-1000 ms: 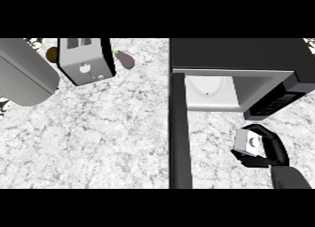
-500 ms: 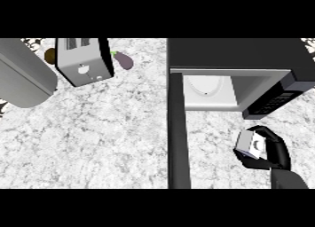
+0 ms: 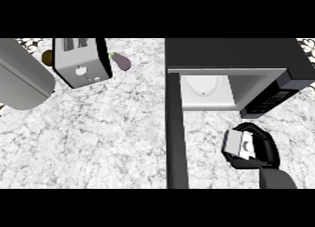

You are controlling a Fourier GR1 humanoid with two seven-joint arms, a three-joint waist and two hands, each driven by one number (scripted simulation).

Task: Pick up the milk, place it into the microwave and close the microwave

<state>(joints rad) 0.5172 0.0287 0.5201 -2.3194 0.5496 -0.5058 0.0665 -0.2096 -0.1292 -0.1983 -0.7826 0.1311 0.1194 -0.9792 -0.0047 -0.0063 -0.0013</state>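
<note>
Right hand (image 3: pixel 268 150) fingers (image 3: pixel 253 129) grasping milk (image 3: pixel 238 144), at 6 o'clock of the open microwave (image 3: pixel 238 55). We judge the risk: carton clips the panel (image 3: pixel 271 100) at 1 o'clock if lifted crooked.

Black microwave (image 3: pixel 232 53); grey-veined white counter (image 3: pixel 100 142); purple eggplant (image 3: pixel 122 61)
</note>
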